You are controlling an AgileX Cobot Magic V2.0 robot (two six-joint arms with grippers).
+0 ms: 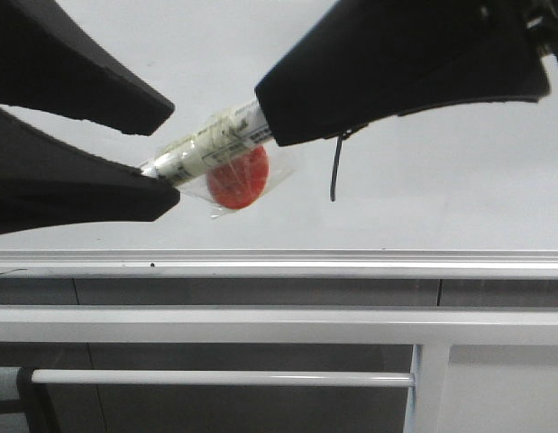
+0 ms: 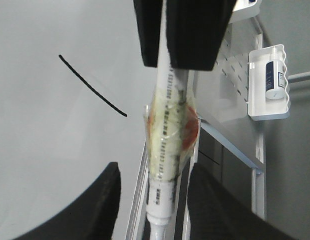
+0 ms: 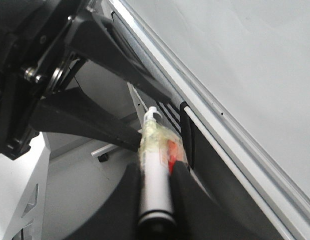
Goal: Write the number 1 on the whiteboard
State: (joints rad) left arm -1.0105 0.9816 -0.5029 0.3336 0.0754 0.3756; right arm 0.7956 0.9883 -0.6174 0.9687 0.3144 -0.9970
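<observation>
The whiteboard [image 1: 423,198] carries the number 1 [image 1: 335,171], a thin black stroke; in the left wrist view the number 1 [image 2: 92,85] runs slanted across the whiteboard [image 2: 44,125]. My right gripper [image 1: 274,117] is shut on a white marker [image 1: 211,140] wrapped in clear tape with a red disc [image 1: 238,178]. The right wrist view shows the right gripper [image 3: 155,170] clamped on the marker [image 3: 155,180] barrel. My left gripper [image 1: 170,153] is open, its fingers on either side of the marker's free end. In the left wrist view the left gripper [image 2: 155,200] straddles the marker [image 2: 167,130] with gaps on both sides.
A silver rail [image 1: 351,262] edges the board below. White metal bars [image 1: 260,325] and a thin rod [image 1: 215,377] run lower down. A white holder with a bottle [image 2: 267,82] hangs on a perforated panel beside the board.
</observation>
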